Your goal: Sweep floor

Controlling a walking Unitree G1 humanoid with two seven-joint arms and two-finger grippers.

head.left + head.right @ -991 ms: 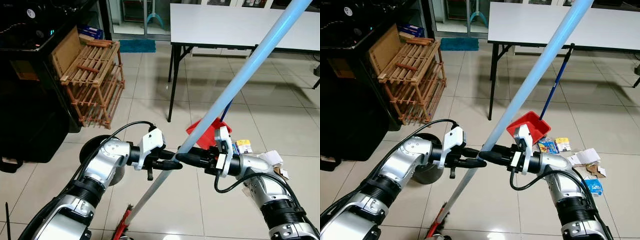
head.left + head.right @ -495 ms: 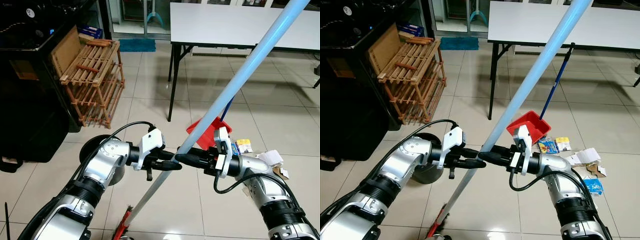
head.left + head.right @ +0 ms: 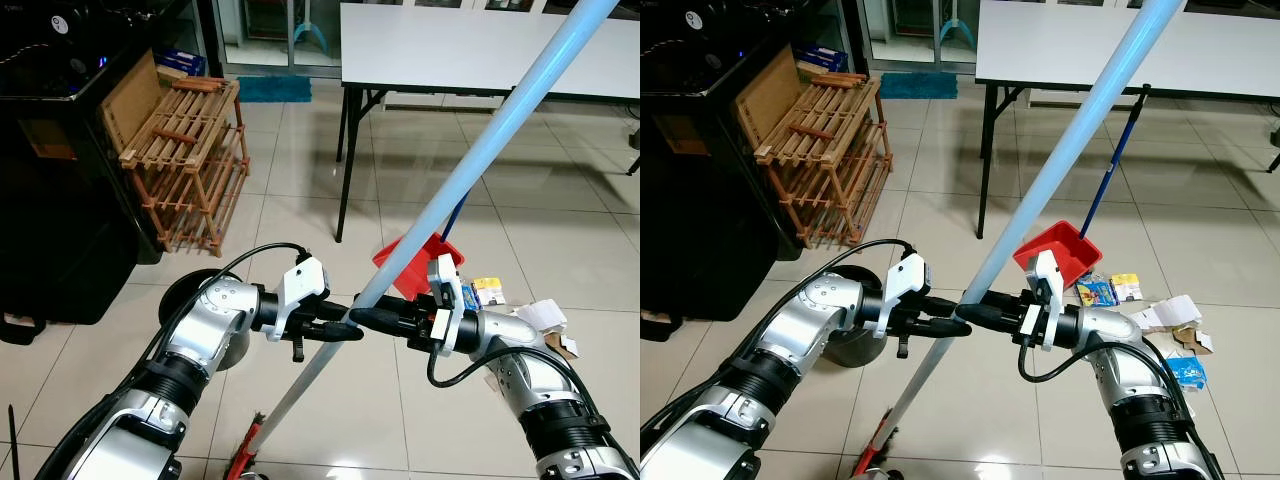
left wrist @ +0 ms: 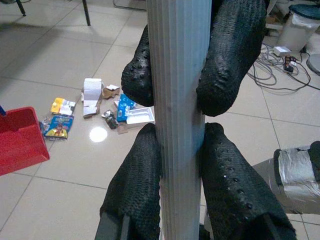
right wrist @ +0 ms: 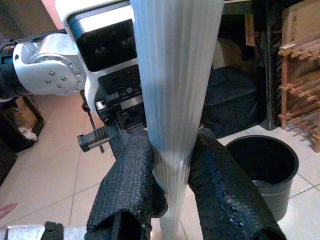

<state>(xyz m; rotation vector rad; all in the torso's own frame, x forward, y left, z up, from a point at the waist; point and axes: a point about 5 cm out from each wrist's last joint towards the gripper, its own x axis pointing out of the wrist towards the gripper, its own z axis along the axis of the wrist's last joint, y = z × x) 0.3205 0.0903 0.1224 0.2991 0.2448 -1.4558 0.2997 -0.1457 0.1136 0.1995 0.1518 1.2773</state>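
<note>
The robot has its broom [image 3: 470, 170] gripped by both arms in front of its body. The left gripper [image 3: 343, 328] and the right gripper [image 3: 368, 317] meet on the pole from opposite sides, and both sets of jaws are clenched tight around it.

To sweep well, the robot should keep both grips firm and push the low end toward the litter [image 3: 1140, 305] at 4 o'clock on the floor [image 3: 300, 200], close to the red dustpan [image 3: 1060, 252] (small, slow strokes so the papers do not fly away).

The broom pole is long, pale blue and ribbed. It leans from 7 o'clock near the robot's feet up to 1 o'clock, past the white counter [image 3: 450, 50]. Its low end looks red.
</note>
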